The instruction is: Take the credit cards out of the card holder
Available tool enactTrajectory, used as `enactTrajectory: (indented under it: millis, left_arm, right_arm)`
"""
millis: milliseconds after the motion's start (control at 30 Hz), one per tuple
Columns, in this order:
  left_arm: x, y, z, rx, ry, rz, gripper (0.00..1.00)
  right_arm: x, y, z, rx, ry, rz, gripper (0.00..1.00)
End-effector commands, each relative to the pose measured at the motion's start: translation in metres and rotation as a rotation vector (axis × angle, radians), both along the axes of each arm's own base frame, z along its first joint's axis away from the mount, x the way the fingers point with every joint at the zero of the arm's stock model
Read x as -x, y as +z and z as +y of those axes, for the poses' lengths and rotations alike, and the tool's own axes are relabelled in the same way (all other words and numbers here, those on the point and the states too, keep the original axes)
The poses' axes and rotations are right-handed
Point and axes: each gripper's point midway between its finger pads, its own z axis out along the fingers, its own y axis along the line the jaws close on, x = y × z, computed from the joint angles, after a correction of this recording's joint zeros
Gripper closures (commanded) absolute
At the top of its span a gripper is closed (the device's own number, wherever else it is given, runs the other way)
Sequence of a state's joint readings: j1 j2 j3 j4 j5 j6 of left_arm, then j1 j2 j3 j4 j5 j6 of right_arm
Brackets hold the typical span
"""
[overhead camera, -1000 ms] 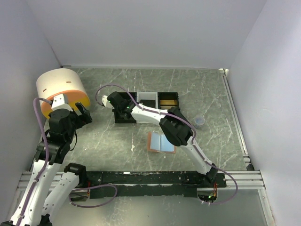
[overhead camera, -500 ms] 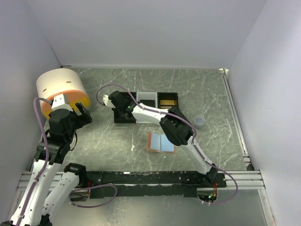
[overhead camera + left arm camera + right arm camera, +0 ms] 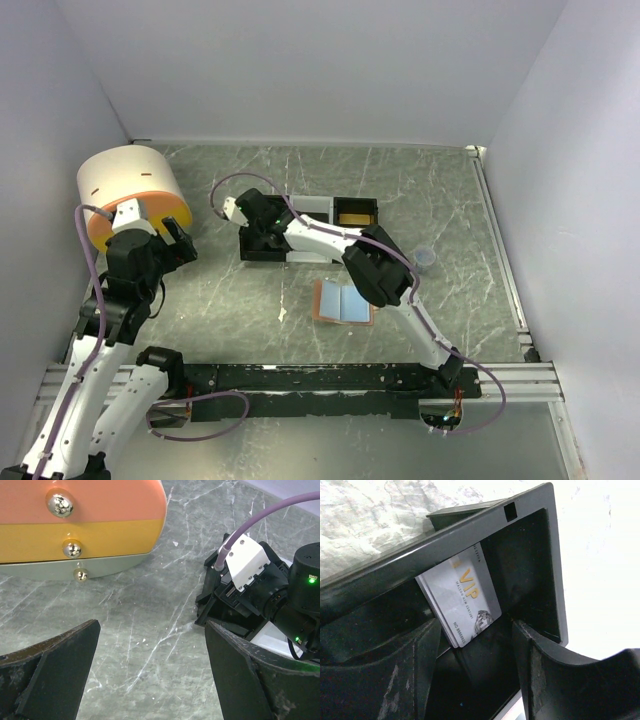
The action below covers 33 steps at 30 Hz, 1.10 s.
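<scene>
Hovering in the tray (image 3: 470, 522), the right hand (image 3: 476, 630) sits spread apart, cards (image 3: 462, 597) leaning loose against its wall, holder (image 3: 343, 302) open mid-frame on the desk (image 3: 450, 200), seemingly emptied.

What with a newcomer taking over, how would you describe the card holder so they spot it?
Find the black tray mid-table. Just on its near side lies the card holder, opened flat. Only it is salmon-orange with light blue inside.
</scene>
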<state>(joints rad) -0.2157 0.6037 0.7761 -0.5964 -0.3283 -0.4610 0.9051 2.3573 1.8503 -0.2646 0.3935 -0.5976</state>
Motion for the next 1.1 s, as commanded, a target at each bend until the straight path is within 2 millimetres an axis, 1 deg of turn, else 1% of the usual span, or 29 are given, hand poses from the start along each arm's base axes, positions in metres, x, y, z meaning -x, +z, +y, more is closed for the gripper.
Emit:
enactTrajectory:
  millis: [0, 33, 100, 133, 200, 233, 267, 300, 333, 400, 467, 567, 600, 667, 700, 733, 800, 867, 933, 1000, 1067]
  left_arm:
    - [0.000, -0.004, -0.002, 0.003, -0.014, 0.017, 0.02]
    - [0.000, -0.004, -0.002, 0.003, -0.016, 0.017, 0.02]
    - [0.000, -0.005, -0.002, 0.002, -0.016, 0.022, 0.02]
    - [0.000, -0.006, -0.002, 0.001, -0.013, 0.023, 0.02]
    - [0.000, -0.005, -0.002, 0.002, -0.015, 0.022, 0.02]
    - [0.000, -0.006, -0.003, 0.003, -0.021, 0.022, 0.02]
    - [0.000, -0.006, -0.004, 0.004, -0.026, 0.022, 0.02]
    - [0.000, -0.006, -0.005, 0.005, -0.034, 0.020, 0.02]
    - [-0.001, -0.006, -0.006, 0.007, -0.040, 0.021, 0.02]
    - [-0.002, -0.007, -0.009, 0.009, -0.058, 0.025, 0.02]
    - [-0.002, -0.008, -0.012, 0.010, -0.072, 0.029, 0.02]
    - [-0.004, -0.010, -0.015, 0.010, -0.088, 0.039, 0.03]
    - [-0.004, -0.010, -0.016, 0.012, -0.096, 0.039, 0.03]
    - [-0.005, -0.011, -0.021, 0.017, -0.122, 0.039, 0.03]
    - [-0.005, -0.011, -0.024, 0.020, -0.139, 0.039, 0.03]
    - [-0.006, -0.011, -0.026, 0.022, -0.153, 0.037, 0.03]
    - [-0.006, -0.012, -0.030, 0.025, -0.175, 0.038, 0.03]
    - [-0.007, -0.012, -0.031, 0.026, -0.185, 0.038, 0.04]
    - [-0.007, -0.013, -0.031, 0.025, -0.186, 0.044, 0.04]
    - [-0.007, -0.014, -0.031, 0.022, -0.182, 0.048, 0.04]
    - [-0.007, -0.014, -0.030, 0.022, -0.177, 0.050, 0.04]
  right_arm:
    - [0.007, 0.029, 0.012, -0.090, 0.013, 0.023, 0.39]
    - [0.007, 0.033, 0.013, -0.107, 0.008, 0.022, 0.39]
    - [0.009, 0.049, 0.017, -0.162, -0.001, 0.028, 0.38]
    - [0.012, 0.061, 0.020, -0.218, -0.019, 0.040, 0.37]
    - [0.018, 0.092, 0.024, -0.336, -0.040, 0.054, 0.35]
    - [0.022, 0.112, 0.022, -0.391, -0.055, 0.043, 0.34]
    - [0.024, 0.127, 0.017, -0.440, -0.086, 0.031, 0.33]
    - [0.028, 0.133, 0.005, -0.473, -0.134, 0.020, 0.32]
    - [0.031, 0.152, -0.010, -0.535, -0.195, -0.012, 0.31]
    - [0.043, 0.164, -0.040, -0.629, -0.321, -0.018, 0.27]
    - [0.062, 0.154, -0.072, -0.716, -0.451, 0.043, 0.27]
    - [0.097, 0.123, -0.113, -0.836, -0.623, 0.206, 0.27]
    - [0.110, 0.108, -0.126, -0.859, -0.673, 0.259, 0.27]
    - [0.133, 0.092, -0.147, -0.900, -0.757, 0.330, 0.27]
    - [0.147, 0.076, -0.160, -0.901, -0.819, 0.363, 0.27]
    - [0.158, 0.072, -0.167, -0.925, -0.843, 0.392, 0.28]
    - [0.176, 0.060, -0.172, -0.961, -0.868, 0.453, 0.28]
    - [0.188, 0.050, -0.172, -0.988, -0.884, 0.512, 0.29]
    - [0.200, 0.040, -0.166, -0.979, -0.867, 0.591, 0.28]
    - [0.208, 0.031, -0.161, -0.945, -0.849, 0.644, 0.24]
    - [0.212, 0.020, -0.162, -0.907, -0.861, 0.664, 0.20]
